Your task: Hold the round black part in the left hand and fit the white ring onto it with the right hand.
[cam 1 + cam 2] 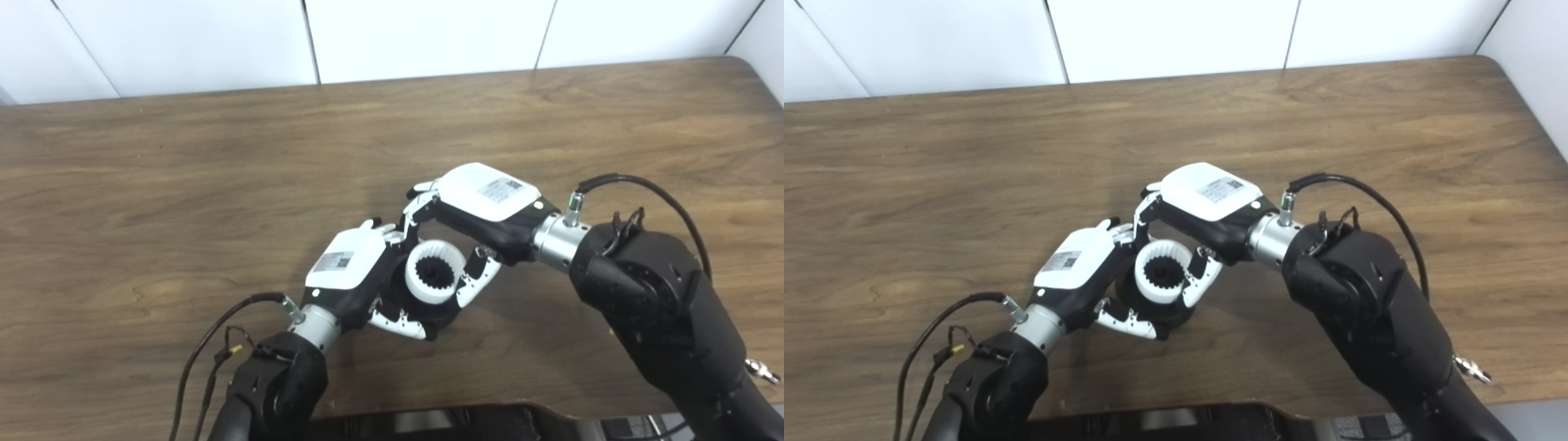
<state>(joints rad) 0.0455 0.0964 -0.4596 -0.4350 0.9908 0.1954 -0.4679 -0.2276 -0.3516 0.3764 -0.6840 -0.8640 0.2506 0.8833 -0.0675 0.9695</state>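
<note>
My left hand [355, 275] is shut on the round black part [422, 309], its fingers curled under and around the part's lower rim. The white ring [432, 272], toothed on its inside, sits on top of the black part, and a black toothed hub [1164, 274] shows through its middle. My right hand [484, 208] reaches in from the right with its thumb [474, 278] pressed against the ring's right side and its fingers on the far left side. Both hands hover just above the wooden table [184, 184] near its front middle.
The brown wooden table runs to a white panelled wall [429, 30] at the back. A dark cable [643, 184] loops off the right wrist and another [208, 343] off the left wrist. The table's front edge lies just below the arms.
</note>
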